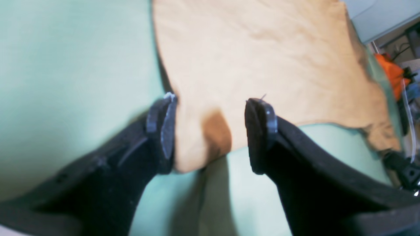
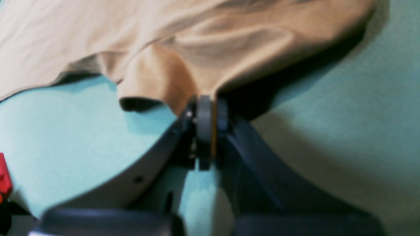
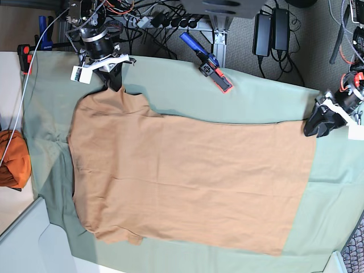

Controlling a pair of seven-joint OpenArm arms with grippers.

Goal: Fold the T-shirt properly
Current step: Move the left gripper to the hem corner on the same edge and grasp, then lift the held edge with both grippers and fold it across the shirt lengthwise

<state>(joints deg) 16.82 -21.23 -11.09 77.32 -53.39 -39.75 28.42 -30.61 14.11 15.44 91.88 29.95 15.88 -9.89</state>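
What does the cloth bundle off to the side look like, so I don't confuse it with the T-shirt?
Start from the pale green sheet covering the table. Past its edge on the base view's left, beside the T-shirt sleeves, sits the cloth bundle. It is brighter orange and crumpled into a lump, whereas the tan shirt lies spread flat.

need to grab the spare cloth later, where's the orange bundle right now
In the base view the orange bundle sits at the far left edge, just off the green sheet, beside the T-shirt.

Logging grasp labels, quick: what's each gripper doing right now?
Left gripper: open, jaws astride the T-shirt corner, not clamped.
Right gripper: shut on the T-shirt's edge.
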